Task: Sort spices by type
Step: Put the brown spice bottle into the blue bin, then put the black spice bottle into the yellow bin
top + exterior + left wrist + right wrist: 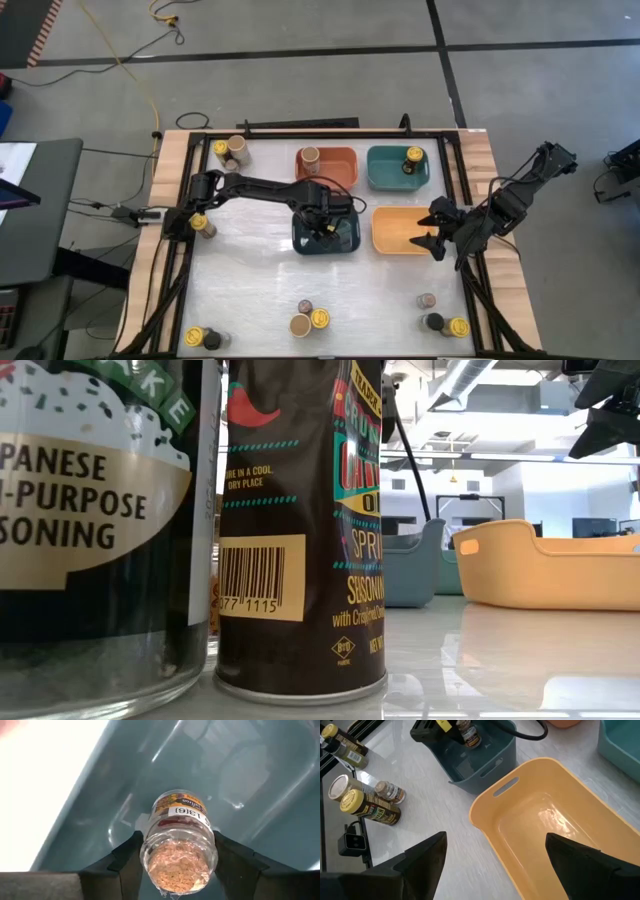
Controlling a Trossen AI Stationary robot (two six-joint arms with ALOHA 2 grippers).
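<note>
Left claw (177, 865): closed on a small clear spice jar (178, 840) of orange-tan granules, fingers on either side of the glass; jar hangs inside the dark blue bin (260, 785), base toward the bin floor, not visibly resting on it

Step in hand, as judged: dropping this jar into the blue bin. Next move calls for lowering until the base sits flat, spreading the fingers, then lifting straight up clear of the bin wall so the jar is not tipped

Right claw (495, 855): fingers spread wide, holding nothing, hovering over the near end of the yellow bin (540, 820), which lies bare inside

Orange bin (326, 165): one tan-lidded jar inside. Teal bin (397, 167): one yellow-lidded jar inside

Unsorted jars on the surface (250, 280): three at the far left corner, one by the left arm's base, clusters along the near edge. Most of the sorting remains
</note>
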